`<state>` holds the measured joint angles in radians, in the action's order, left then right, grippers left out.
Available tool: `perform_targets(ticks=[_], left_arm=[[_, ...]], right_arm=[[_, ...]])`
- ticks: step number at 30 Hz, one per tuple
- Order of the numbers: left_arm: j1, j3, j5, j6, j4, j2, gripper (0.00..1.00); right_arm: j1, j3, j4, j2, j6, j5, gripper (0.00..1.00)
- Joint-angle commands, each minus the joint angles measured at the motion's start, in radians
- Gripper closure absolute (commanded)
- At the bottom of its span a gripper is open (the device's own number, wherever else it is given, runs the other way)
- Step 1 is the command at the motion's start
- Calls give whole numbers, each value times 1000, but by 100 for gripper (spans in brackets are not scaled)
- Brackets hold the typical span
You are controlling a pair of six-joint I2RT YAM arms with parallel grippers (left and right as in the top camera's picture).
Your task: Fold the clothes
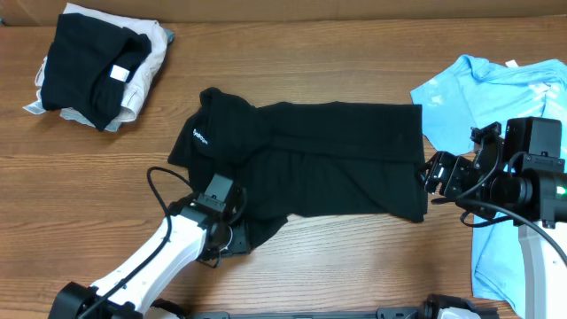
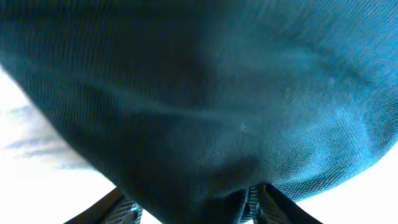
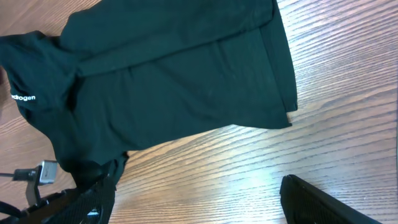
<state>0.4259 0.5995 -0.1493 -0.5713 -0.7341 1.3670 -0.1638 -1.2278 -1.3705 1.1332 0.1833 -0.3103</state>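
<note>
Lying across the middle of the table [image 1: 354, 266]: black T-shirt [image 1: 337, 155], long side running left to right, partly folded over itself, a lengthwise crease along the upper part. Collar end to the left, bunched and slightly raised. Small white lettering [image 1: 200, 138] just beside that bunch, showing also in the right wrist view [image 3: 23, 98]. Right hem straight and flat on the wood. Lower left corner tapering into a tail toward the front edge.

Sitting at that lower left corner: left tool [image 1: 220, 237], white arm reaching in from the front left, dark fabric draped around the tip. Left wrist view filled almost wholly with cloth, close and blurred, a fold sagging between the two fingers [image 2: 121, 213] at the bottom edge. Fingers somewhat apart with cloth between them; cannot tell whether clamped on it or merely under it.

Hovering just beside the right hem, near its lower corner: right tool [image 1: 429, 175], jaws spread apart, nothing between them. One dark finger [image 3: 317, 202] at the bottom right of the right wrist view, over bare wood.

Farther out, at the right edge: light blue T-shirt [image 1: 478, 84], crumpled, partly beneath the right arm, its left tip close to the black shirt's upper right corner. Near the far left corner: pile of folded clothes [image 1: 97, 66], a black garment on top of paler ones, well apart from the rest. Thin black cable [image 1: 159, 182] looping off the left arm beside the shirt's left side.
</note>
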Motion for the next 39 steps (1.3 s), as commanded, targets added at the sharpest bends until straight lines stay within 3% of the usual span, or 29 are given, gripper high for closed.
perform_targets(ticks=[1,7,12,16,24,29,34,39], left_arm=[[7,13,-5,-13,47,19,44],[7,13,-5,-13,85,25,48],[7,13,-125,-13,75,26,80],[7,13,-242,-12,80,26,96],[-2,79,-314,36,-50,26,96],[-26,229,-310,203,-225,26,96],[-28,392,-171,258,-375,26,96],[-28,436,-82,258,-391,26,96]], right_arm=[[-8,6,4,-10,-1,-5,11],[-8,6,4,-10,-1,-5,11],[-8,6,3,-10,-1,-5,11],[-8,6,1,-10,-1,-5,11],[-8,68,-6,-10,0,-5,12],[-8,182,39,-9,45,-5,12],[-8,304,146,-8,104,-4,17],[-8,423,271,13,234,64,21]])
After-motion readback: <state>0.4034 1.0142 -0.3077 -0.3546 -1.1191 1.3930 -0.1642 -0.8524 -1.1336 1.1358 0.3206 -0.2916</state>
